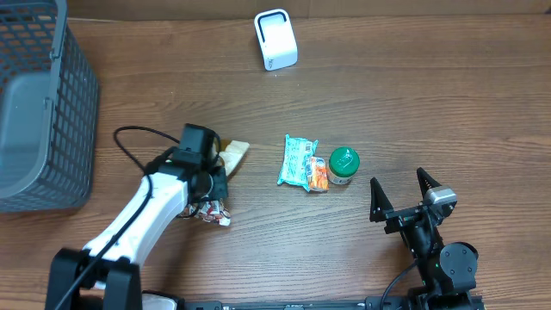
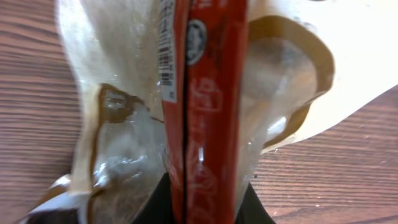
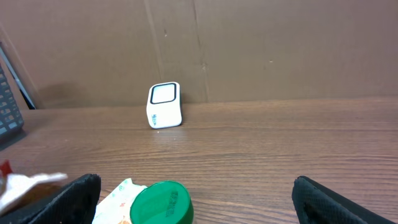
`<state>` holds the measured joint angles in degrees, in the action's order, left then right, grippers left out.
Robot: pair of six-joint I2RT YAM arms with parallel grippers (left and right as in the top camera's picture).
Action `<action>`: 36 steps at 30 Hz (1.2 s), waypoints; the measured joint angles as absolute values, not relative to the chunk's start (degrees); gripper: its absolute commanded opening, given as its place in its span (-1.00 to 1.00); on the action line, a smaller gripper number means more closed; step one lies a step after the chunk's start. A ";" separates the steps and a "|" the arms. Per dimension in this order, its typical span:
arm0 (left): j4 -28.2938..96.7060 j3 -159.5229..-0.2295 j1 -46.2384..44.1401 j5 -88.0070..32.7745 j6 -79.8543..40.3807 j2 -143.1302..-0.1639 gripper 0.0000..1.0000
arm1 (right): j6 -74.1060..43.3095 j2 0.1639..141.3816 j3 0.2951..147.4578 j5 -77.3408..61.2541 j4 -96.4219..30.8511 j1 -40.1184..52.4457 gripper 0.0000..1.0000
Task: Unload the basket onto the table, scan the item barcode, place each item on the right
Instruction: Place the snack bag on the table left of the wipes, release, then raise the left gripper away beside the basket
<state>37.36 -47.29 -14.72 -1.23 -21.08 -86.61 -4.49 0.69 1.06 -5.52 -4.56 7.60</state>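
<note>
My left gripper [image 1: 209, 178] is shut on a slim red packet [image 1: 235, 152], above a cream bag with a clear window, left of the table's middle. In the left wrist view the packet [image 2: 211, 106] runs down the middle, pinched between the dark jaws at the bottom, and its barcode [image 2: 166, 59] runs along the left side. The white scanner [image 1: 275, 40] stands at the far middle, apart from the packet; the right wrist view also shows the scanner [image 3: 165, 104]. My right gripper [image 1: 402, 193] stands open and empty near the front right.
A teal packet [image 1: 298, 162] and a green-lidded jar [image 1: 343, 165] lie at the centre, just ahead of the right gripper [image 3: 199, 202]. A grey mesh basket [image 1: 39, 103] fills the far left. A black cable [image 1: 129, 146] loops by the left arm.
</note>
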 measured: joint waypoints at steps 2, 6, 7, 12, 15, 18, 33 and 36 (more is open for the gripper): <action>36.34 -47.29 -15.77 -0.75 -21.02 -88.62 -0.55 | -4.47 0.69 1.06 -5.54 -4.56 7.57 1.00; 33.50 -47.29 -16.53 -0.19 -20.91 -91.50 0.40 | -4.49 0.69 1.06 -5.52 -4.58 7.60 1.00; 33.28 -47.29 -16.53 -0.14 -21.04 -91.92 0.69 | -4.47 0.69 1.06 -5.54 -4.54 7.60 1.00; 35.66 -49.17 -16.53 -0.12 -20.91 -92.12 0.99 | -4.47 0.69 1.06 -5.52 -4.56 7.57 1.00; 39.40 -53.12 -16.51 -0.12 -20.80 -92.12 0.99 | -4.49 0.69 1.06 -5.52 -4.54 7.57 1.00; 43.51 -58.17 -16.51 -0.03 -20.60 -92.12 0.99 | -4.49 0.69 1.06 -5.54 -4.56 7.57 1.00; 65.89 -85.62 -5.87 2.26 -20.49 -92.12 0.99 | -4.47 0.69 1.06 -5.54 -4.58 7.57 1.00; 67.26 -88.99 -1.65 3.33 -20.40 -92.12 1.00 | -4.49 0.69 1.06 -5.52 -4.60 7.60 1.00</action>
<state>67.26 -88.99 -1.65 3.33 -20.40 -92.12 -4.49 0.69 1.06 -5.52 -4.60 7.60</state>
